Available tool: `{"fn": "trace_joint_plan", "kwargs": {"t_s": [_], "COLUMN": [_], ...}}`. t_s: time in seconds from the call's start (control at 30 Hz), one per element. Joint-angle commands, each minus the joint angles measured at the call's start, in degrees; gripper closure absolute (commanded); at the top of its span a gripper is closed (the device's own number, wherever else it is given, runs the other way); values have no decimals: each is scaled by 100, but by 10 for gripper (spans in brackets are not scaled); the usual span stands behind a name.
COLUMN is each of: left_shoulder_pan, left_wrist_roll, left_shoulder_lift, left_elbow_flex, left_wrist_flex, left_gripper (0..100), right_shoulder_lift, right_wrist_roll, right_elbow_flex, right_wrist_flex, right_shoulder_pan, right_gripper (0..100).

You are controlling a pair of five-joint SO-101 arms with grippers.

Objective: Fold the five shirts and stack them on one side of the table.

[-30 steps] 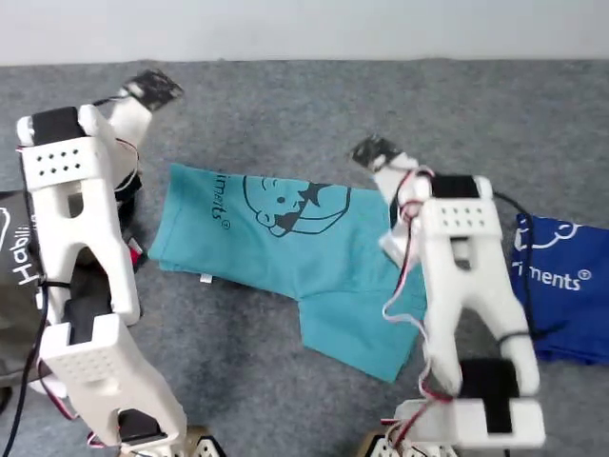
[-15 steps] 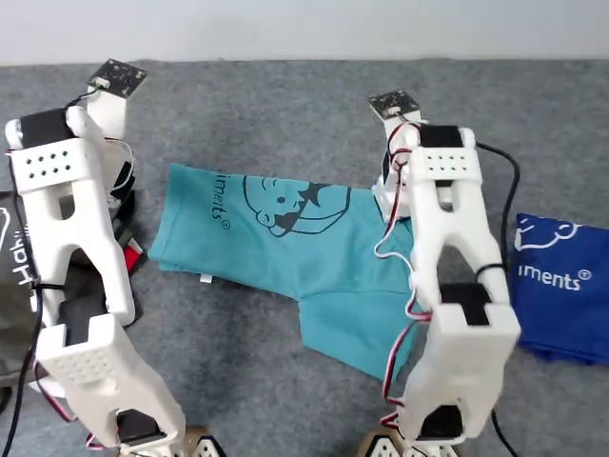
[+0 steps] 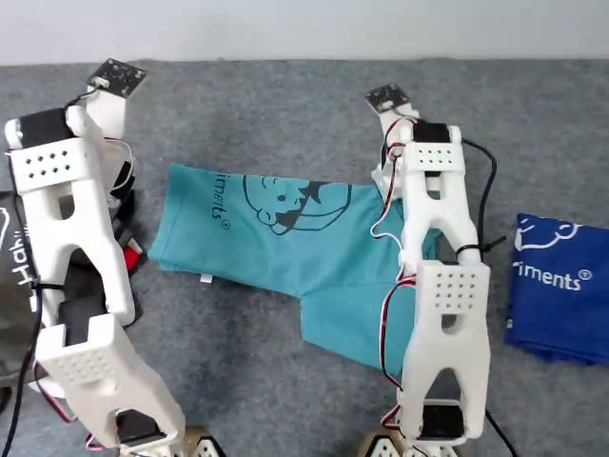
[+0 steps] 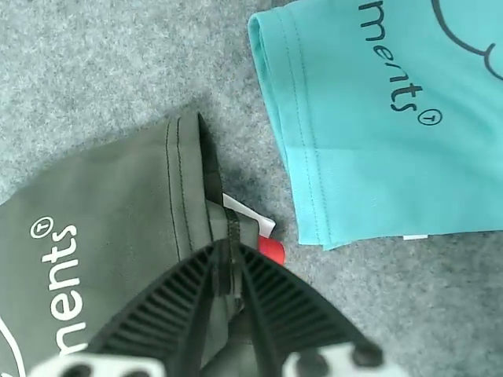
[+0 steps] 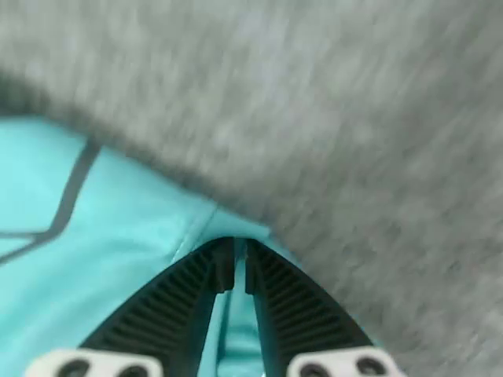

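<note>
Swinging inward over the last second, the right gripper (image 5: 234,253) is pinching the teal shirt (image 3: 285,248) at its far edge mid-table, while the left gripper (image 4: 228,255) is staying shut and empty above the grey shirt (image 4: 102,259) at the left edge of the table (image 3: 285,105), so folding is probably beginning.
</note>
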Motion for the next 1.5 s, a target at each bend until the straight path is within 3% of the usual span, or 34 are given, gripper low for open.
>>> {"fn": "trace_joint_plan", "kwargs": {"t_s": [0.0, 0.33, 0.7, 1.0, 1.3, 1.47], "left_shoulder_pan": [-9, -9, -9, -9, 229, 818], "left_wrist_roll": [35, 26, 26, 26, 26, 26], "left_shoulder_lift": [-105, -105, -97, -114, -149, -167], "left_elbow_flex": [-198, -198, -198, -198, -224, -233], "left_wrist_flex": [149, 149, 149, 149, 149, 149], "left_gripper": [985, 985, 985, 985, 985, 985], "right_shoulder_lift": [426, 760, 769, 1235, 637, -13], "right_wrist_roll": [70, 53, 44, 62, 53, 35], "right_elbow_flex": [-1380, -3411, -2312, -2286, -3622, -3499], "right_wrist_flex": [189, 2448, 2413, 1077, 2440, 2475], "right_shoulder_pan": [57, 171, 690, 1086, 769, 927], "right_gripper": [961, 958, 958, 958, 958, 958]}}
